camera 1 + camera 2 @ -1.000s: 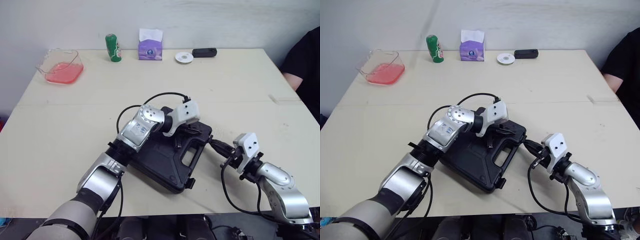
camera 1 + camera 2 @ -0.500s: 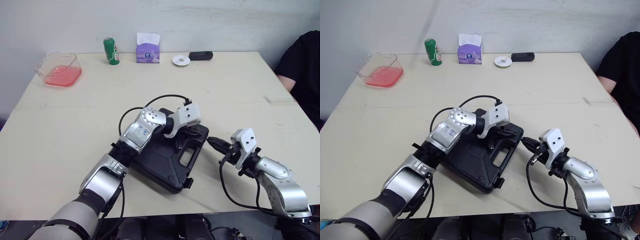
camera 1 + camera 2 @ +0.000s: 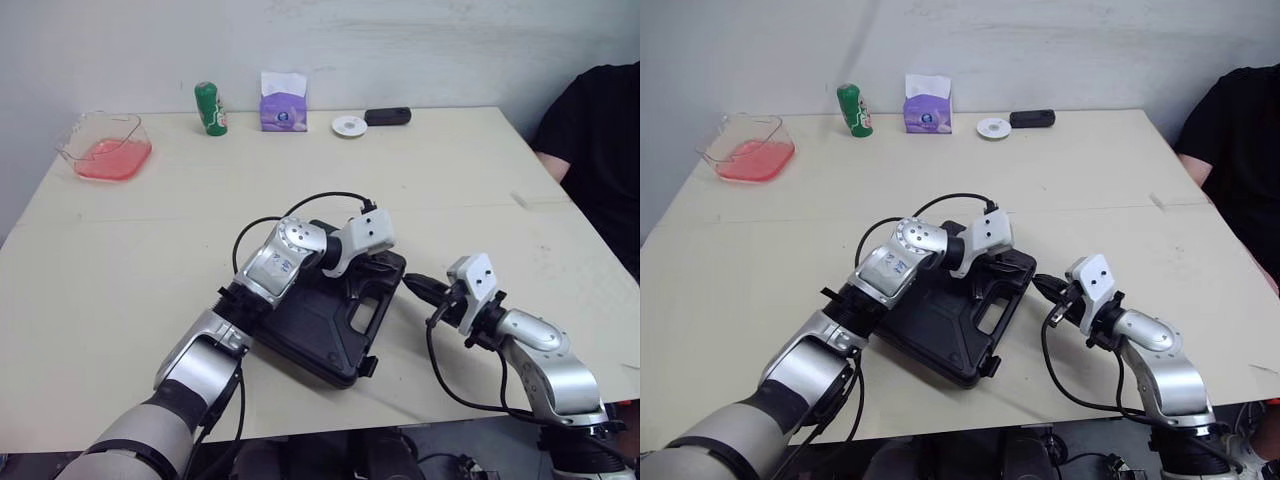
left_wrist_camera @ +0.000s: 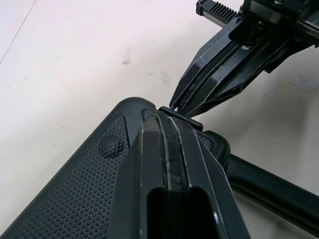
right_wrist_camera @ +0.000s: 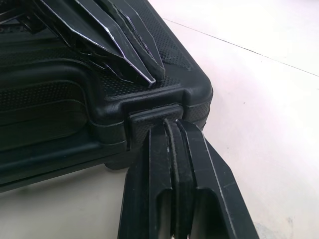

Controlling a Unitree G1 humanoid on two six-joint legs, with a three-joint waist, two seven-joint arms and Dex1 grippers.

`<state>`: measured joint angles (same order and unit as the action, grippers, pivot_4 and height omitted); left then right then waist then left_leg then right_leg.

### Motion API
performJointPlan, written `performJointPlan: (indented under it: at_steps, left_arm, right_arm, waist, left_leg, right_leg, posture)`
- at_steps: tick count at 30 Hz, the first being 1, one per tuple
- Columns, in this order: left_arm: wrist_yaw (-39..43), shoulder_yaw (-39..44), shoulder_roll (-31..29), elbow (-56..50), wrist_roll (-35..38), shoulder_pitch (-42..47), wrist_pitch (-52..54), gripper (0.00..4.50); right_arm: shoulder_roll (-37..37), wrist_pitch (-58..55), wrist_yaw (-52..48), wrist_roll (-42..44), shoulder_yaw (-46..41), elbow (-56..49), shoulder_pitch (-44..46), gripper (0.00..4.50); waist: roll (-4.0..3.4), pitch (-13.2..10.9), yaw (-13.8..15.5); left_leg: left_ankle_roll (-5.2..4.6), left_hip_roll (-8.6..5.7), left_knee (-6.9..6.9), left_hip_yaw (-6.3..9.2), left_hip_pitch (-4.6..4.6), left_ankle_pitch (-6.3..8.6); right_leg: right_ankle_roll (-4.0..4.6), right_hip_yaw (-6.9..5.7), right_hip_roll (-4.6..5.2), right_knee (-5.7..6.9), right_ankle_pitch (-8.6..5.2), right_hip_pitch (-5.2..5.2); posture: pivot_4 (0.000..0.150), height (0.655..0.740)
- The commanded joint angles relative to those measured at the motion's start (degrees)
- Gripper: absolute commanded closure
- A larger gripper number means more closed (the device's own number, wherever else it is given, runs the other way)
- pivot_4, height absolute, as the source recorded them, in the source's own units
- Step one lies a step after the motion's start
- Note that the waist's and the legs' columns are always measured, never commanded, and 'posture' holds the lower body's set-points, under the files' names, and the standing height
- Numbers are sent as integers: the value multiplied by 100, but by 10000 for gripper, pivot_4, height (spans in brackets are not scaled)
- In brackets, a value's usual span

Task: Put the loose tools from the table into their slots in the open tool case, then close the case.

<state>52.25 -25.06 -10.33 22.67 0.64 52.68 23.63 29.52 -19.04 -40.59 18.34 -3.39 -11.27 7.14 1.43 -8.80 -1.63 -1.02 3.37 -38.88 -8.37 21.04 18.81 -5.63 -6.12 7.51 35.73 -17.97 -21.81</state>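
a: since the case (image 3: 320,310) lies flat with its lid down near the front middle of the table (image 3: 150,260), how do you reckon it handles?
b: it's stiff moulded plastic, black, with a pebbled skin and a slot handle cut along one edge. i'd judge it fairly heavy if tools are inside, and likely to skate on the smooth pale tabletop if shoved from one side. carry it by the handle. to fasten it, press on the lid and the latch (image 5: 152,117).
a: and the left gripper (image 3: 378,264)?
b: its two black fingers are pressed together with nothing between them. the tip is set on the lid's corner, right by the latch.
a: the right gripper (image 3: 410,283)?
b: closed up and empty too. its tip touches the small textured latch tab on the case's right-hand edge, so the two tips nearly meet.
a: what else is about?
b: along the far edge, well apart from the case, there's a clear tub (image 3: 103,157) with pink in it, a green can (image 3: 209,107), a purple tissue box (image 3: 283,104), a white disc (image 3: 349,125) and a dark oblong gadget (image 3: 387,116). a person's black sleeve (image 3: 600,140) is at the right.
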Motion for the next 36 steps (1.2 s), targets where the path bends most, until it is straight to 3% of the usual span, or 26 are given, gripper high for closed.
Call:
performJointPlan:
  at_steps: [1,4,11,19,23,26,36]
  left_arm:
    - [79,-349,-185,341,-331,-583,183,44633]
    - [64,-150,-262,-113,-241,-585,70,44633]
    - [543,787,-344,-2101,908,-729,-492,44633]
    - [1413,911,-1338,-3584,1602,-1337,-411,44633]
    - [1455,811,-1944,-4288,1510,-2223,-430,44633]
    - [1231,931,-2069,-4654,1618,-2690,-368,44633]
    - [994,324,-2679,-4958,958,-3257,-17,44633]
  right_arm:
    - [213,162,-223,56,-78,-279,-50,45000]
    - [423,337,-354,66,-263,-346,-239,45000]
    - [830,815,-861,310,-819,-527,-902,45000]
    - [1085,937,-1375,515,-888,-653,-1359,45000]
    - [1165,1128,-1925,583,-668,-876,-1886,45000]
    - [1044,1074,-2034,809,-528,-1159,-2139,45000]
    - [1054,1002,-2016,647,23,-1473,-2443,45000]
  waist:
    - [-5,4,5]
    - [-11,2,20]
    - [-49,-82,77]
    - [-82,-123,142]
    - [-82,-125,166]
    - [-78,-135,171]
    - [-79,-136,179]
  left_leg:
    - [1,1,0,0,-1,1]
    - [5,1,8,5,6,3]
    - [2,-8,7,-7,48,-4]
    - [-6,-30,0,-21,62,-25]
    - [-9,-34,12,-17,63,-25]
    - [-10,-38,21,-16,64,-25]
    - [-22,-46,31,-7,64,-17]
  right_leg:
    - [1,1,0,-2,0,1]
    - [2,5,0,-13,-1,0]
    - [0,4,-1,-4,0,-46]
    - [-9,-5,-17,18,5,-72]
    - [-11,-1,-13,9,5,-71]
    - [-11,0,-9,0,5,-71]
    - [-22,15,6,-13,12,-65]
  posture:
    - [1500,7400]
    - [1500,7400]
    - [1500,7400]
    - [1500,7400]
    - [1500,7400]
    - [1500,7400]
    - [1500,7400]
